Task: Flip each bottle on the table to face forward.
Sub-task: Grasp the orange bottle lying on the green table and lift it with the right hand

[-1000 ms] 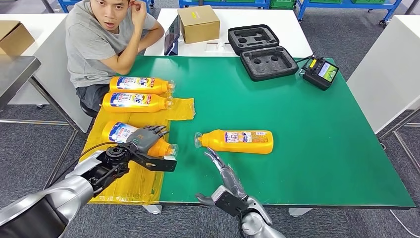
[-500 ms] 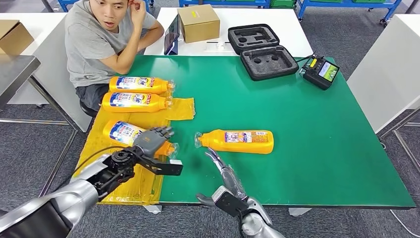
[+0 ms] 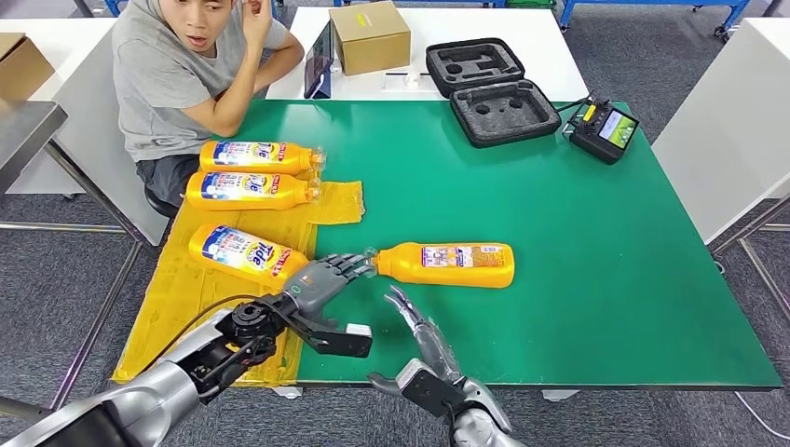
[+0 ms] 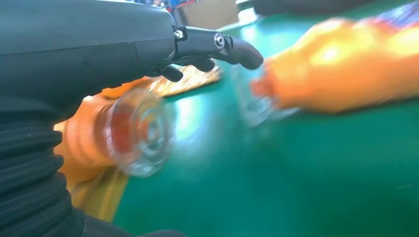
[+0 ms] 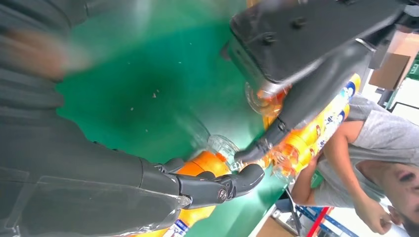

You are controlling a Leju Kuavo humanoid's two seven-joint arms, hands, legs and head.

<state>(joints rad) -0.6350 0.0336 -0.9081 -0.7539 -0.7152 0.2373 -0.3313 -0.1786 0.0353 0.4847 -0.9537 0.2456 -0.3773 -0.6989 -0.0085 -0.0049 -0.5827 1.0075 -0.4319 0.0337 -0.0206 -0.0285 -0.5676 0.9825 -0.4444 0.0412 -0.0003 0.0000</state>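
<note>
Since 1 s ago the left hand [image 3: 321, 279] left the near bottle [image 3: 244, 253], fingers spread, empty, reaching right toward the lone bottle [image 3: 447, 264], lying crosswise, cap nearest it. Right hand [image 3: 410, 312] open just below.

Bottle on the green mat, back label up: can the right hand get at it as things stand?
Probably yes. The right hand is open just short of the bottle, with bare green mat between. Only the left hand, fingertips at the cap end, crowds that side.
</note>
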